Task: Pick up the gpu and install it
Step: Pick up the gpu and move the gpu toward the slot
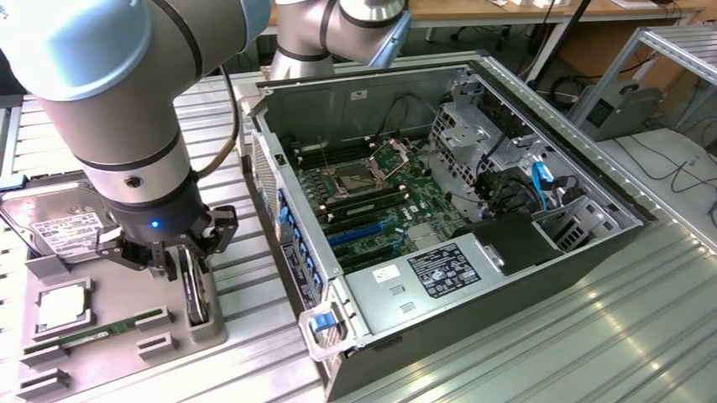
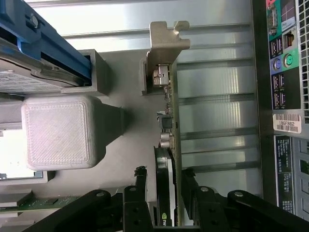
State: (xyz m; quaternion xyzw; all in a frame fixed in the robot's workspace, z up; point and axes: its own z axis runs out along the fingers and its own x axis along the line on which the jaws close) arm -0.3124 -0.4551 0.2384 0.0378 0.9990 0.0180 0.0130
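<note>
- Fingers [image 2: 141,186] straddle the gpu [image 2: 167,140], one on each face; you cannot tell whether they pinch it.
- Your gpu stands on edge in the tray's [image 1: 213,332] slot.
- Grip squarely, clear of the tray walls; pull straight, never twisting.

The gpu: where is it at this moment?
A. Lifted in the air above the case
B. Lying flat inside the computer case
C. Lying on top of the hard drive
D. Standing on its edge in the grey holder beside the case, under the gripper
D: the gpu stands on edge in a slot of the grey holder, outside the computer case, with the gripper directly over it.
</note>
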